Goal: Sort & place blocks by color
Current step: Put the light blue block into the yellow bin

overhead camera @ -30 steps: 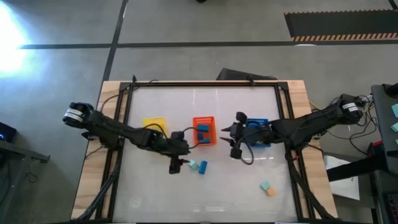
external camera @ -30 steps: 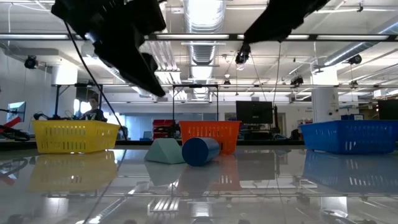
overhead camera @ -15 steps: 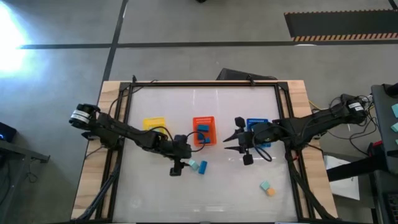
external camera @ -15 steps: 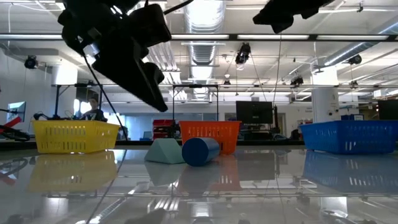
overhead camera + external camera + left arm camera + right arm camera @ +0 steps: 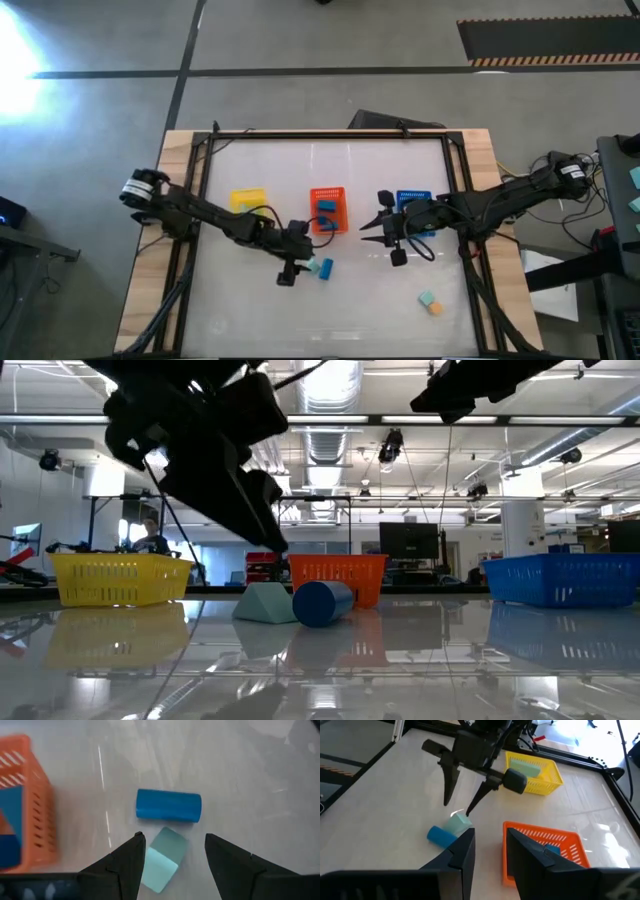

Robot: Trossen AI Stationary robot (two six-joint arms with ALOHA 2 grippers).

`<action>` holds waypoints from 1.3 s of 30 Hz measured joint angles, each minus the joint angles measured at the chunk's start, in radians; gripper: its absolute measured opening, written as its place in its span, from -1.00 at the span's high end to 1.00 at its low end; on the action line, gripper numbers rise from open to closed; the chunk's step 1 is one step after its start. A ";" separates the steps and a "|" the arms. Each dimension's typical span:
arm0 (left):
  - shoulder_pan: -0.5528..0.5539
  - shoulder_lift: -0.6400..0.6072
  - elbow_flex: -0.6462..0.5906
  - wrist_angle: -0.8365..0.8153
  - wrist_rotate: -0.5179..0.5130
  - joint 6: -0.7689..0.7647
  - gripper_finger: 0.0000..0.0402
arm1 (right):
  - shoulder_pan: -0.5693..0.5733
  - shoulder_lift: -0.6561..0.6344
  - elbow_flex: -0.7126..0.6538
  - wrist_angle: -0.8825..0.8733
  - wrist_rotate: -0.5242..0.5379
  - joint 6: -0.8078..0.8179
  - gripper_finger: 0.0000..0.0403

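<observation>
Left end effector (image 5: 297,262) has advanced, half open over teal block (image 5: 312,266) beside blue cylinder (image 5: 326,270)

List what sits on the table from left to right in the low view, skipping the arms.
Yellow basket → pale teal block → blue cylinder block → blue basket. The orange basket stands behind the two blocks and overlaps them, so it has no clear slot in the order.

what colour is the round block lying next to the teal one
Medium blue; the cylinder block shows best in the left wrist view.
</observation>
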 joint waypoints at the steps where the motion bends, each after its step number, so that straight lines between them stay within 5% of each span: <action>1: 0.000 0.012 0.002 -0.002 0.002 0.002 0.06 | 0.000 0.000 -0.001 -0.002 0.000 0.000 0.50; 34: 0.003 0.071 -0.047 0.099 -0.001 0.112 0.06 | 0.000 0.000 -0.002 0.018 0.000 0.073 0.54; 39: 0.003 0.071 -0.103 0.231 -0.001 0.111 0.06 | 0.000 0.000 -0.002 0.018 0.001 0.074 0.54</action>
